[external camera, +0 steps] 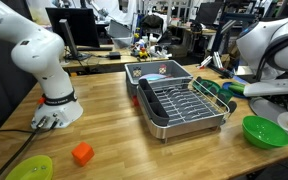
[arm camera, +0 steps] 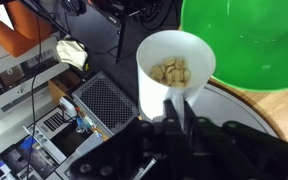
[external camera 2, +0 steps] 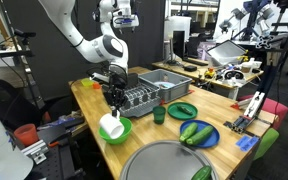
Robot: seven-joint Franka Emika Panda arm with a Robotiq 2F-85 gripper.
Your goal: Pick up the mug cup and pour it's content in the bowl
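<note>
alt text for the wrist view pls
The tool grips the white mug cup, which holds tan pieces. The cup's rim is next to the bright green bowl at upper right.

Mug cup point(external camera 2: 111, 125): one
Green bowl point(external camera: 266, 131): one
Lime-green dish point(external camera: 31, 168): one
Orange block point(external camera: 82, 153): one
Dish rack point(external camera: 184, 122): one
Blue plate point(external camera 2: 212, 138): one
Red cup point(external camera 2: 25, 133): one
Small green cup point(external camera 2: 159, 115): one
Flat green plate point(external camera 2: 181, 110): one
Bits point(arm camera: 171, 71) inside the mug cup: several, too small to count
</note>
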